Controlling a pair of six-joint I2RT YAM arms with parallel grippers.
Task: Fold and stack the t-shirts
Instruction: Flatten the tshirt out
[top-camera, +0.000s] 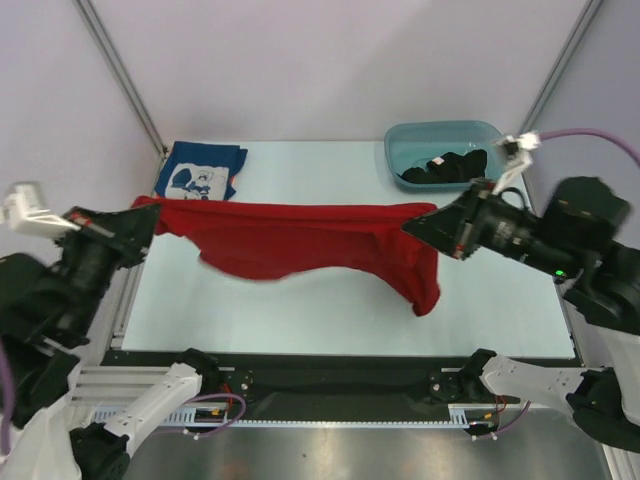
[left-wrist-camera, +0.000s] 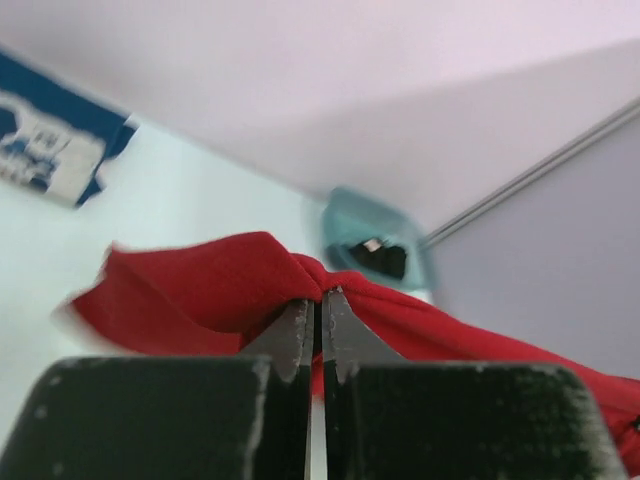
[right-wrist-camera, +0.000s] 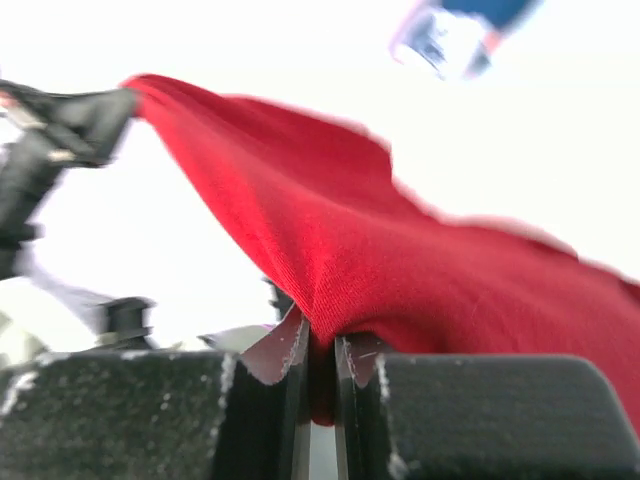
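Observation:
The red t-shirt (top-camera: 290, 240) hangs stretched in the air between my two grippers, sagging in the middle, with a fold drooping at its right end. My left gripper (top-camera: 150, 215) is shut on the shirt's left end; in the left wrist view its fingertips (left-wrist-camera: 320, 300) pinch red cloth (left-wrist-camera: 200, 290). My right gripper (top-camera: 420, 222) is shut on the right end, with red cloth (right-wrist-camera: 420, 260) pressed between its jaws (right-wrist-camera: 320, 345). The folded blue t-shirt (top-camera: 200, 172) with a white print lies at the back left of the table. The black t-shirt (top-camera: 450, 166) sits bunched inside the tub.
The teal plastic tub (top-camera: 447, 136) stands at the back right corner of the pale table (top-camera: 330, 300). Metal frame posts (top-camera: 125, 75) rise at both back corners. The table's front rail (top-camera: 330, 385) carries both arm bases.

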